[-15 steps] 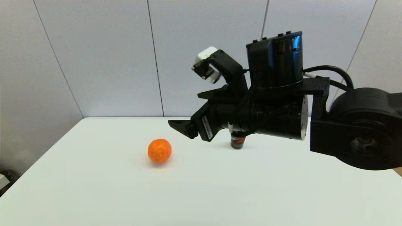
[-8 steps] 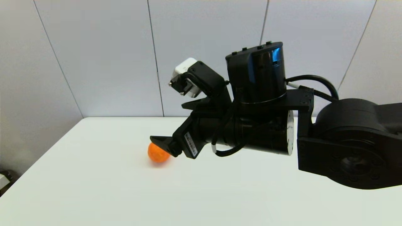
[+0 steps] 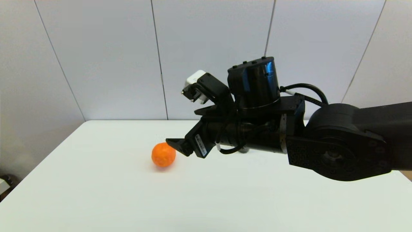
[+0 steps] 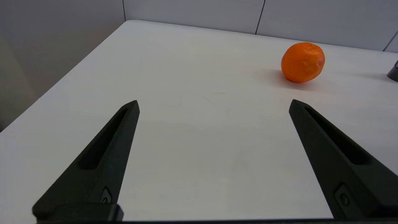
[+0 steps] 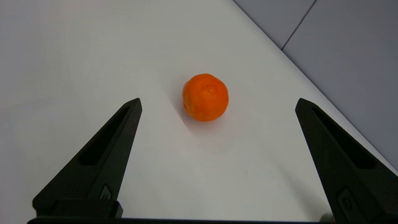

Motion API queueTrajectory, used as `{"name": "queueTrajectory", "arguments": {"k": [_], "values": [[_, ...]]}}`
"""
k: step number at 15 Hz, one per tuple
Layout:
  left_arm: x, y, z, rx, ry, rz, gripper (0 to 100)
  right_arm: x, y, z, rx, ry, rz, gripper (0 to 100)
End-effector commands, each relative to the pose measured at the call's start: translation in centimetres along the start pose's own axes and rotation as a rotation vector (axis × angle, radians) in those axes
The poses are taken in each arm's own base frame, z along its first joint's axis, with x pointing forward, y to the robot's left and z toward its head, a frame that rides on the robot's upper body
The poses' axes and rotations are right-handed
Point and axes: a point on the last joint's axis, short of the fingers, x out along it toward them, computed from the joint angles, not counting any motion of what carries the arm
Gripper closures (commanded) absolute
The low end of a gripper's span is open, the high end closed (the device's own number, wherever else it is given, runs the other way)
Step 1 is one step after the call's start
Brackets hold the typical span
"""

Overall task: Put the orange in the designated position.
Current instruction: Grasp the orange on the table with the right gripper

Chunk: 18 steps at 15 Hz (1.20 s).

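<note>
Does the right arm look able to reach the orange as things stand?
Probably yes. The right gripper is open, aimed at the orange, which lies ahead between its fingers' line on the bare white table, with nothing between them.

A dimpled, faintly glossy orange point(image 5: 205, 97) sits on a smooth, matt white table point(image 3: 96, 193); the right claw point(image 5: 217, 104) has matt black plastic fingers point(image 5: 105, 149), its wrist housing point(image 3: 254, 82) glossy black.

Black arm point(image 3: 338, 146), white camera block point(image 3: 195, 79), cable point(image 3: 304, 88)
</note>
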Motion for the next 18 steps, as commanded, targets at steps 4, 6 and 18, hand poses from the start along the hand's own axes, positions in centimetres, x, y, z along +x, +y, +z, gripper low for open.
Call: {"name": "queueTrajectory", "arguments": {"k": [4, 6, 18], "values": [[0.0, 0.0, 0.0, -0.001, 0.001, 0.002, 0, 2.5, -1.1, -0.9, 0.008, 0.025, -0.021, 0], [0.0, 0.0, 0.0, -0.001, 0.001, 0.002, 0, 3.5, -1.0, -1.2, 0.008, 0.032, -0.018, 0], [0.0, 0.0, 0.0, -0.001, 0.001, 0.0, 0, 9.0, 0.5, -2.4, -0.002, 0.041, 0.02, 0]]}}
